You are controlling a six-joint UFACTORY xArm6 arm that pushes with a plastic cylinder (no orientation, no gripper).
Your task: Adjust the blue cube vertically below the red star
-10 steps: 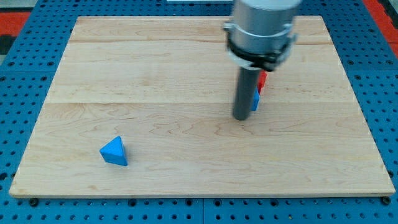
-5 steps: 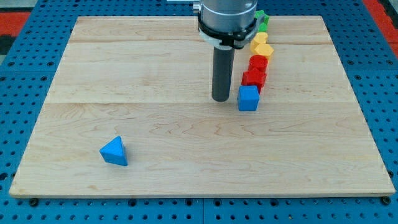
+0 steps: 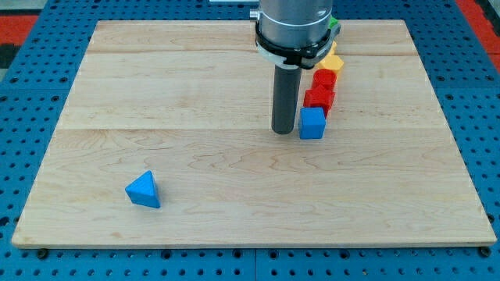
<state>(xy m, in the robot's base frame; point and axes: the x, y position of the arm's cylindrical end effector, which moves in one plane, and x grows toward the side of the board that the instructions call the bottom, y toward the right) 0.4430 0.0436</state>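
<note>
My tip point(image 3: 284, 131) is just beside the blue cube's point(image 3: 312, 123) left edge.

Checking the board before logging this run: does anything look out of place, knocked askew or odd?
Nothing looks damaged or toppled. The blue cube sits just below the red star in a tidy column. Only the blue triangular block lies apart, near the view's bottom left. My tip is beside the cube's left.
</note>
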